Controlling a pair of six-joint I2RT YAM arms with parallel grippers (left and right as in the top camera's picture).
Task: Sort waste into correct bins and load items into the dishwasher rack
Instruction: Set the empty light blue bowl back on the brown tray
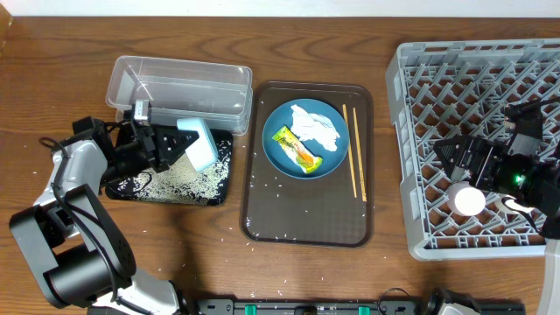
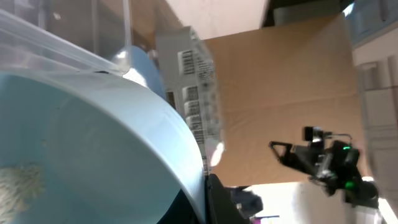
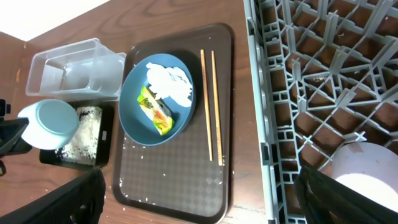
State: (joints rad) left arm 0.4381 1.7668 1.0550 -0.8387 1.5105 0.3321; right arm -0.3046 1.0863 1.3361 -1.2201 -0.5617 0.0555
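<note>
— Left arm [image 1: 63, 179]?
— Silver-grey shells, black round joints, fat black cylinders down near the base.
— And the left gripper [image 1: 175, 147]?
— Matte black, angular, with a small white block mounted just behind.
— Right arm [image 1: 516, 171]?
— Mostly black, blocky, hard to separate into parts. Glows green from one small light near the wrist; thin black cable looping above.
— Right fingers [image 3: 59, 199]?
— Dark, blunt, blurred at the lower corners of the wrist view.
</note>
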